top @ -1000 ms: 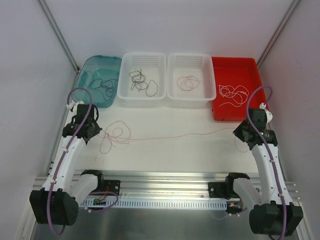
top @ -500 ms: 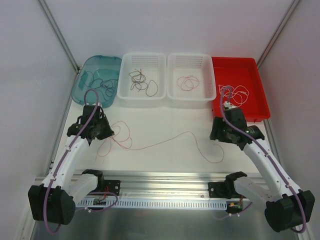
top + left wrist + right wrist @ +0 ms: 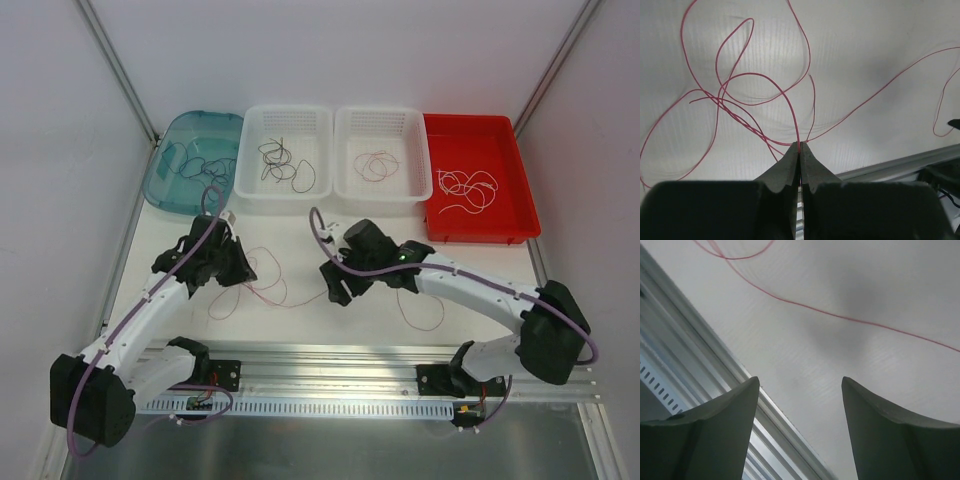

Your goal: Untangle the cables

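A thin red cable (image 3: pixel 282 290) lies slack on the white table, coiled in loose loops by my left gripper (image 3: pixel 243 272), with a second loop trailing under the right arm. In the left wrist view the left gripper (image 3: pixel 800 145) is shut on the red cable (image 3: pixel 760 75), pinching it at the very fingertips while the strands fan out beyond. My right gripper (image 3: pixel 335 286) hangs over the table's middle. It is open (image 3: pixel 800 382) with nothing between its fingers, and a strand of the red cable (image 3: pixel 840 316) runs across the table beyond them.
Along the back stand a teal bin (image 3: pixel 160 180) with dark cables, a white basket (image 3: pixel 285 198) with black cables, a second white basket (image 3: pixel 385 198) with a pink cable, and a red tray (image 3: pixel 480 235) with a white cable. An aluminium rail (image 3: pixel 330 355) borders the near edge.
The right gripper opened, let go of the red cable and swung left to the table's middle. The left gripper moved right, still holding it. The taut cable went slack.
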